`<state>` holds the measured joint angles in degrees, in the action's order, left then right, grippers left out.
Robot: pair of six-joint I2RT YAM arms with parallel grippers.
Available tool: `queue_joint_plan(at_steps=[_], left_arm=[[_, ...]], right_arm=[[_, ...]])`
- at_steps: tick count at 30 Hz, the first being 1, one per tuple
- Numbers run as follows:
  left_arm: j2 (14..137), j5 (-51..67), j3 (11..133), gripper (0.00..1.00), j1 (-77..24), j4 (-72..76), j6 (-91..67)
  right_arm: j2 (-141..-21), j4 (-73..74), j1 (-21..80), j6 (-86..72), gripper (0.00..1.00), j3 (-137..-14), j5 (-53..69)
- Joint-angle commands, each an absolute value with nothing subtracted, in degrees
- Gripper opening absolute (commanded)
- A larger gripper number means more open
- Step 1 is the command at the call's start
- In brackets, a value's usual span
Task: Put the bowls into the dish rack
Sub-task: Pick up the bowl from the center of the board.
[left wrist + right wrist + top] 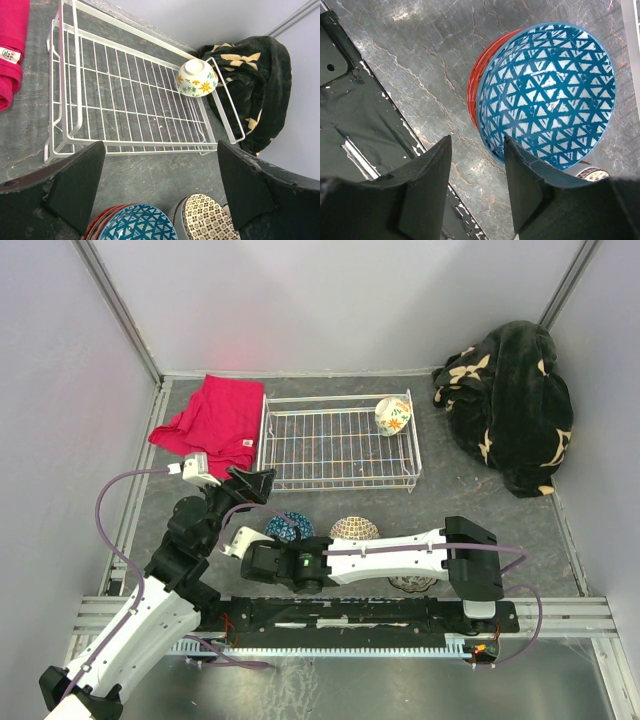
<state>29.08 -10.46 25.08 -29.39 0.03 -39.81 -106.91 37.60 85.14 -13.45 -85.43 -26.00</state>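
Closest to the lens are the two fingers of the right pincer [479,150], parted about halfway and holding nothing. Just at them is the near rim of the blue bowl [547,95], which sits nested in a red bowl [477,85] on the surface [420,60]. To do this pick well, I think one finger should go inside the blue bowl and the other outside, closing on its rim only, so that the red bowl is not lifted with it. The left pincer [160,160] hangs spread wide and empty above the bowls, facing the dish rack [125,100], where a flowered bowl [196,77] rests tilted in the far right corner. A brown bowl [207,220] waits beside the stack. The surface is grey and marbled, with pale walls around it. A red cloth [212,425] lies left of the rack and a black blanket [510,405] lies to its right.
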Motion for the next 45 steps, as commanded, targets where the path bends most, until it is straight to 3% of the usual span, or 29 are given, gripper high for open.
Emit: queue_joint_plan(at_steps=[1,14,18,22,45], left_arm=[[28.5,-11.7,26.5,0.99,-29.8,1.4,-37.3],[28.4,-11.8,26.5,0.99,-29.8,1.3,-37.3],[28.4,-11.7,26.5,0.99,-29.9,1.3,-37.3],[28.2,-11.7,26.5,0.99,-29.8,1.3,-37.4],[27.4,-12.1,26.5,0.99,-30.1,1.1,-37.4]], right_arm=[[-107.5,37.2,85.5,-12.7,0.53,-88.3,-28.2],[-108.8,37.5,85.1,-12.6,0.39,-88.7,-29.8],[-108.4,37.3,85.0,-12.7,0.17,-88.8,-30.2],[-107.6,37.1,85.0,-12.7,0.02,-88.5,-30.6],[-90.1,36.9,84.5,-11.2,0.01,-90.3,-31.9]])
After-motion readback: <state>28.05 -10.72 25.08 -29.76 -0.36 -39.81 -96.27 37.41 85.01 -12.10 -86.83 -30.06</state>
